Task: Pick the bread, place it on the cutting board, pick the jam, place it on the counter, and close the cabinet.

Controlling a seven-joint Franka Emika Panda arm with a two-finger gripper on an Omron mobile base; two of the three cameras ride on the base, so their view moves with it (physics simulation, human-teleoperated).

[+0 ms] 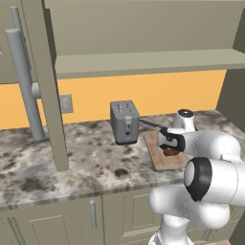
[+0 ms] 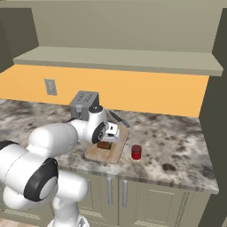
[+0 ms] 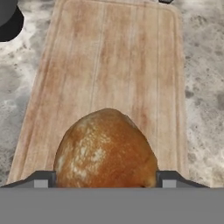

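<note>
While fingers (image 3: 105,178) flank bread (image 3: 105,148) (contact unclear).

Even, flat rendered light, bright with no glare; the mottled grey-brown marble counter (image 1: 72,162) carries only faint soft shadows. On it, the glossy brown rounded bread (image 3: 105,151) shows pale highlights and slightly soft, pixelated edges

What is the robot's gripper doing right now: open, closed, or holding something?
Gripper: the fingertips sit on either side of the bread over the cutting board; whether they grip it cannot be told.
</note>
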